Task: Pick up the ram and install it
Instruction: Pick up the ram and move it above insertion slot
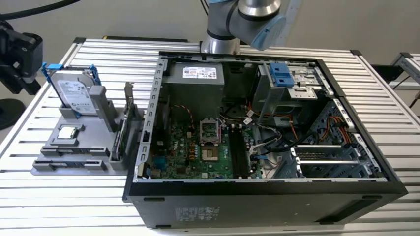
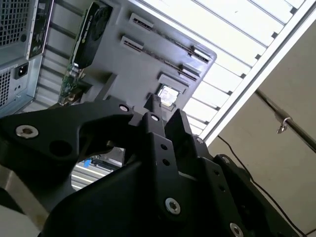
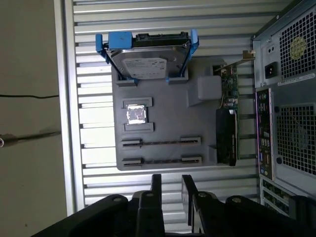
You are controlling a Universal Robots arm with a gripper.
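Two ram sticks stand edge-on in slots of a grey holder (image 3: pixel 168 101); the ram (image 3: pixel 162 142) nearest the chip shows as a thin dark line, and a second stick (image 3: pixel 162 160) lies parallel beside it. My gripper (image 3: pixel 171 183) hovers high over the slatted table just past the holder's edge on the ram side. Its fingers (image 3: pixel 156 183) stand apart with nothing between them. In the second wrist view the gripper (image 2: pixel 163 111) points toward the same holder (image 2: pixel 128 69). The open computer case (image 1: pixel 262 128) shows empty black memory slots (image 1: pixel 239 153) on its board.
The holder (image 1: pixel 72 147) sits on the table at the exterior view's left, beside the case. It also carries a silver hard drive with blue rails (image 3: pixel 148 57), a square processor chip (image 3: pixel 136 114) and an expansion card (image 3: pixel 226 133). My black gripper hangs at the far left.
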